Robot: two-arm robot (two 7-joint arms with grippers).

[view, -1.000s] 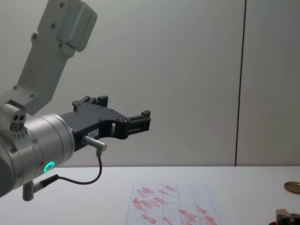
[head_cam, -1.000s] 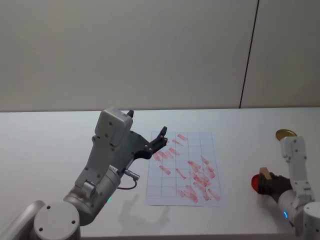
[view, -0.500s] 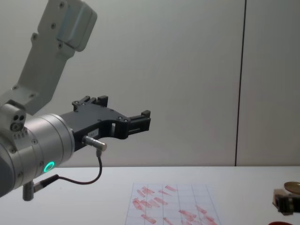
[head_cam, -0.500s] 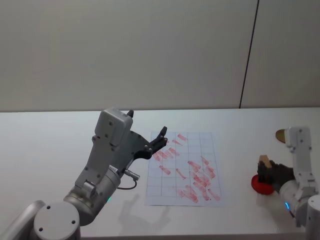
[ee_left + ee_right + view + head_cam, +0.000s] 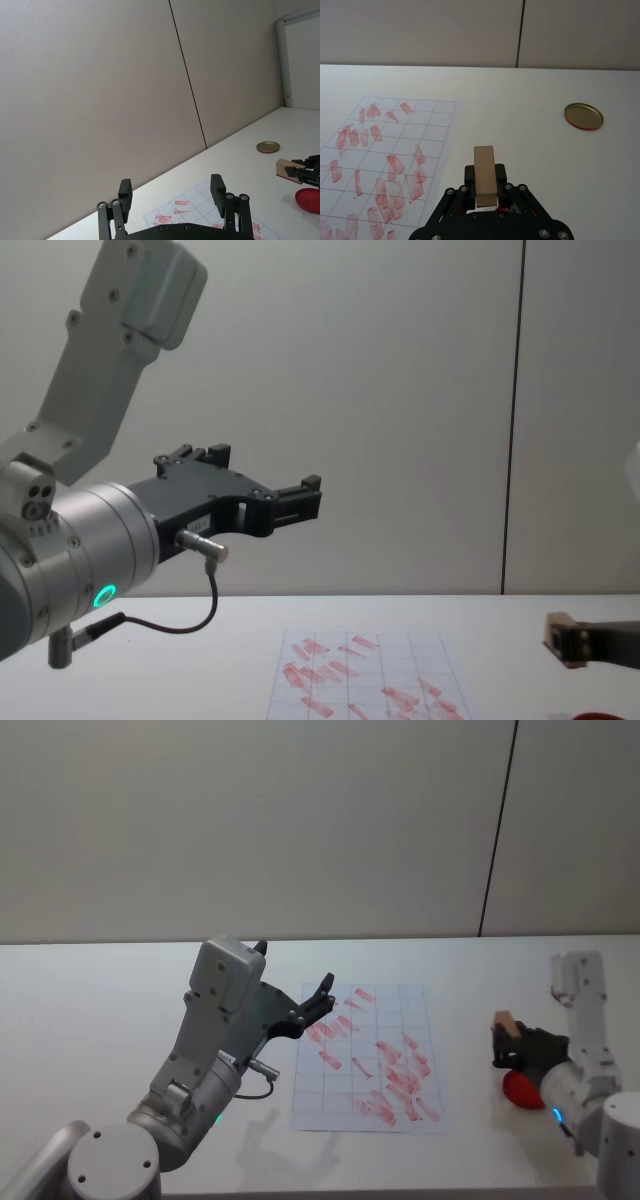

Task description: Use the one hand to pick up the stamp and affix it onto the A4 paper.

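The head view looks down over the table [image 5: 100, 1020], the chest view level across it; both share the A4 paper [image 5: 368, 1055].

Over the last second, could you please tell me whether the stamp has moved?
Yes. Held in the right hand, the stamp has risen from over the red dish and shifted left toward the A4 paper, still short of its edge.

Silver-white left arm [image 5: 90, 540] with green ring light [image 5: 104, 594], black cable [image 5: 214, 595], black screw-studded gripper [image 5: 171, 186].

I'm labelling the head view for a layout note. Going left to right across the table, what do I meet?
left gripper → A4 paper → stamp, held in the right gripper.
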